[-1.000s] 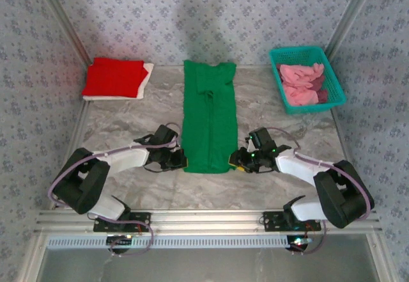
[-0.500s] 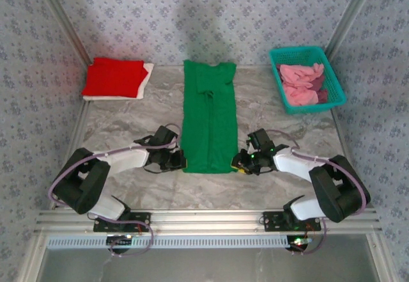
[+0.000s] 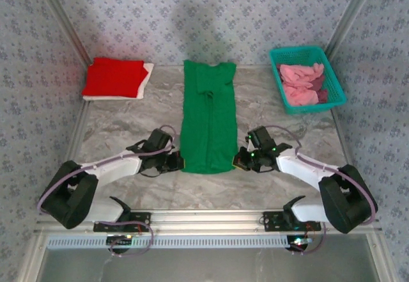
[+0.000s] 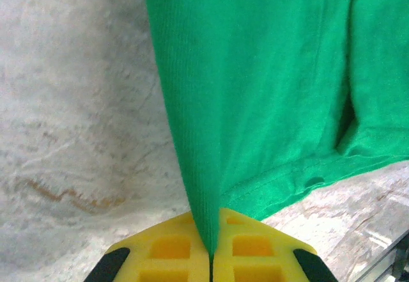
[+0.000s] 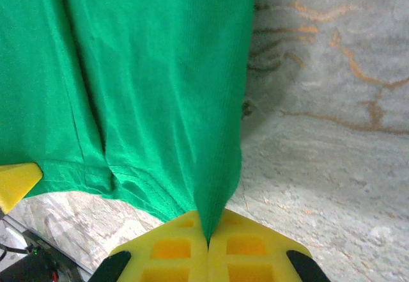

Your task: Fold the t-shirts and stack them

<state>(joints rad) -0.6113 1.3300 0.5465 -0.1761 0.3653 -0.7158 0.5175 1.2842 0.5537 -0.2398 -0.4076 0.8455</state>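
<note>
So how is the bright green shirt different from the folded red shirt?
The bright green cloth t-shirt lies as a long narrow strip; the red cloth t-shirt is folded into a short rectangle. The left gripper and right gripper pinch the green one's near corners; no gripper holds the red one. Both are plain, soft cloth.

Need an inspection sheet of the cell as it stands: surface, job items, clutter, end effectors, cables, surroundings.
surface: marble-look table, flat, no spills seen.
job's things: green t-shirt folded into a long strip at centre; red t-shirt folded on a white t-shirt at far left; pink t-shirts and a maroon t-shirt bunched in the teal basket at far right.
clutter: nothing seen.
end effectors: left end effector shut on the green t-shirt's near left corner; right end effector shut on its near right corner.
cables: lilac cable along each arm, off the cloth.
surroundings: patterned walls; metal rail at near edge.
</note>
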